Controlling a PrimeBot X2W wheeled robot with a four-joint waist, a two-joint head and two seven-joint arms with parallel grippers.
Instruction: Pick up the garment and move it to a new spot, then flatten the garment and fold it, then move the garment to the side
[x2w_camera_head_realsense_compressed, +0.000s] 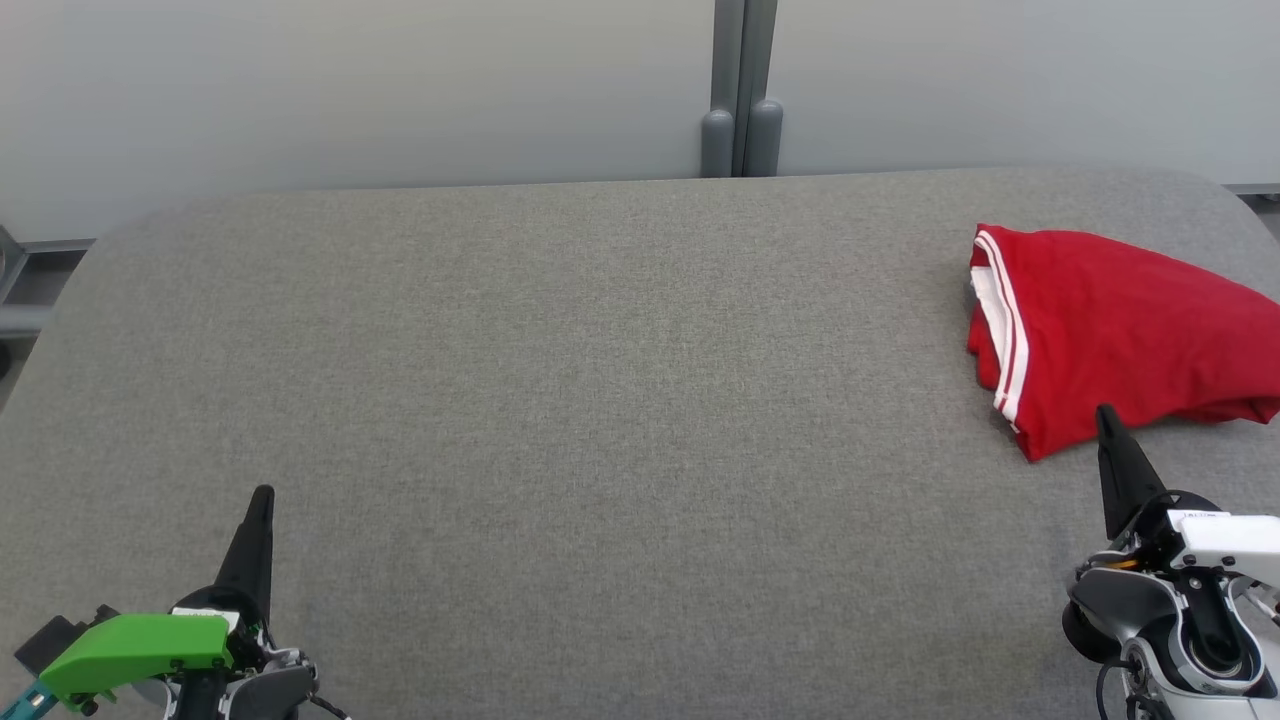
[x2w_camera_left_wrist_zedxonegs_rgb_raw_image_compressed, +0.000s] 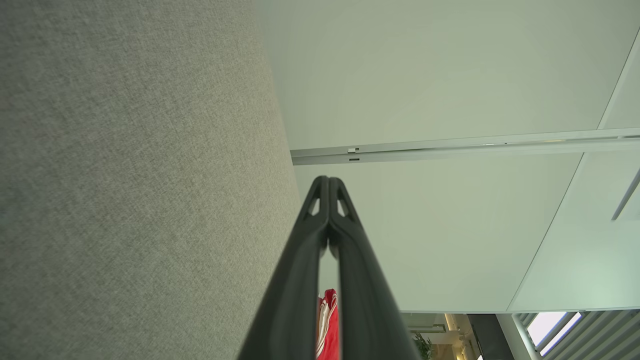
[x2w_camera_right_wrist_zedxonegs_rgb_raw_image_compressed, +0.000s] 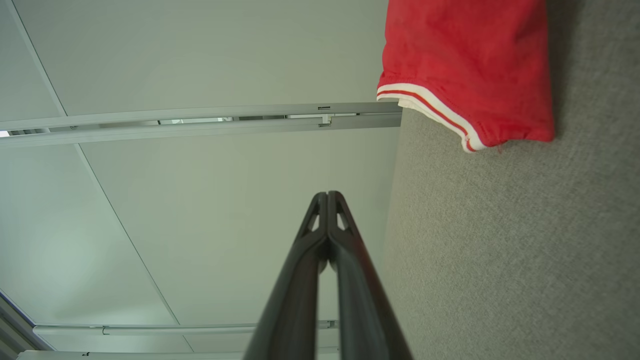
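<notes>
Red garment (x2w_camera_head_realsense_compressed: 1110, 330) lies folded at the right edge of the table (x2w_camera_head_realsense_compressed: 600, 380) (job looks finished to me); my left gripper (x2w_camera_head_realsense_compressed: 263, 493) and right gripper (x2w_camera_head_realsense_compressed: 1104, 411) are pinched together, empty.

Red garment (x2w_camera_head_realsense_compressed: 1110, 330) soft cloth; table (x2w_camera_head_realsense_compressed: 560, 400) grey woven fabric, matt.

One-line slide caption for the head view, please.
Red garment lies at right of grey table; left tool and right tool shut, holding nothing.
</notes>
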